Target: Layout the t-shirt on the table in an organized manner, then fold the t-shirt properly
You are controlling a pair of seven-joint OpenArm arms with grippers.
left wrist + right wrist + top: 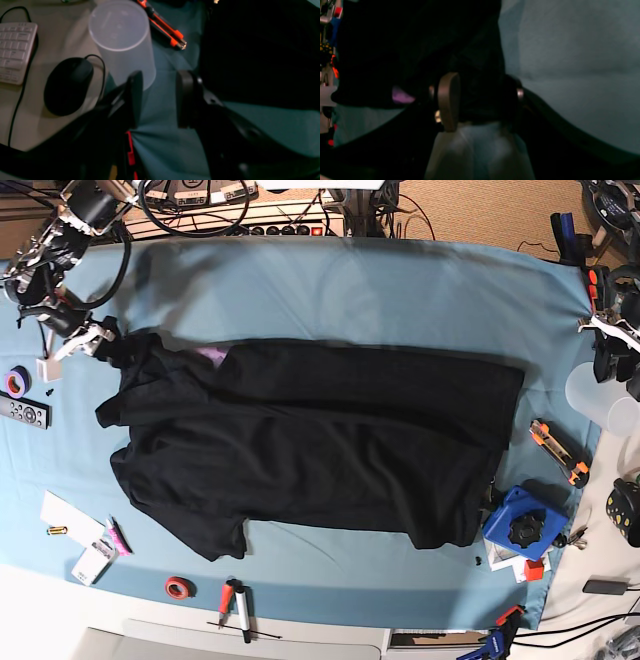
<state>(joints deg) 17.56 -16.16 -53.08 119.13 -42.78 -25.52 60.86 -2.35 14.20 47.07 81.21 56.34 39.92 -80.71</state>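
Base view showing bright, even overhead light, sharp, edges bowing slightly. Both wrist views running dim, soft, grainy; t-shirt (310, 445) reading as flat black, folds vanishing; worktop (350, 290) glare-free.

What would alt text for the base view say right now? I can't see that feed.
A black t-shirt lies spread, still rumpled, across a light blue table, a purple patch peeking out near its upper left. The right hand sits open at the shirt's upper-left corner; the left hand is off the shirt at the right edge.
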